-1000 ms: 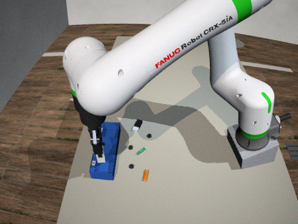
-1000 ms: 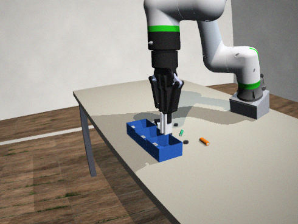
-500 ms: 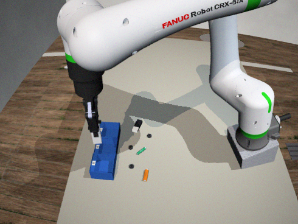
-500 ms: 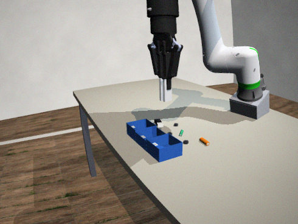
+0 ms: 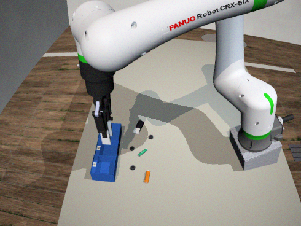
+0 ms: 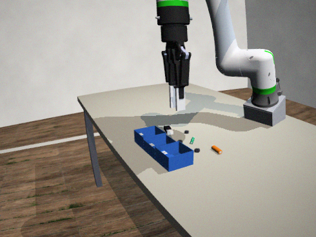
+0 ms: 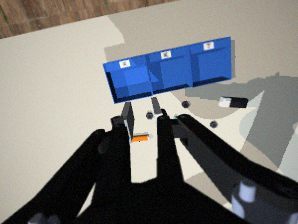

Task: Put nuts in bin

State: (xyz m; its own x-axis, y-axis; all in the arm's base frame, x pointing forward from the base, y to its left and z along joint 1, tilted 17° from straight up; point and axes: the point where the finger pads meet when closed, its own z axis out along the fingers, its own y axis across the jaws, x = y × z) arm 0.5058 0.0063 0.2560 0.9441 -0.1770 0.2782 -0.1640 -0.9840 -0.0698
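Observation:
A blue row of three bins (image 5: 102,177) (image 6: 155,154) (image 7: 112,80) lies near the table's left edge; the wrist view shows their labels R, K (image 7: 166,55) and T, and I see nothing inside them. Three small black nuts (image 5: 150,137) (image 5: 132,148) (image 5: 132,167) lie on the table right of the bins; they also show in the exterior view (image 6: 186,131) (image 6: 197,150) and in the wrist view (image 7: 186,104) (image 7: 148,115) (image 7: 214,123). My gripper (image 5: 106,139) (image 6: 177,104) (image 7: 142,108) hangs well above the bin row, fingers slightly apart with nothing between them.
A green piece (image 5: 142,151) (image 6: 192,140) and an orange cylinder (image 5: 147,176) (image 6: 217,149) (image 7: 140,138) lie among the nuts. A black and white block (image 5: 139,126) (image 6: 168,130) (image 7: 233,102) lies by the bins' far end. The robot base (image 5: 255,153) stands at the right.

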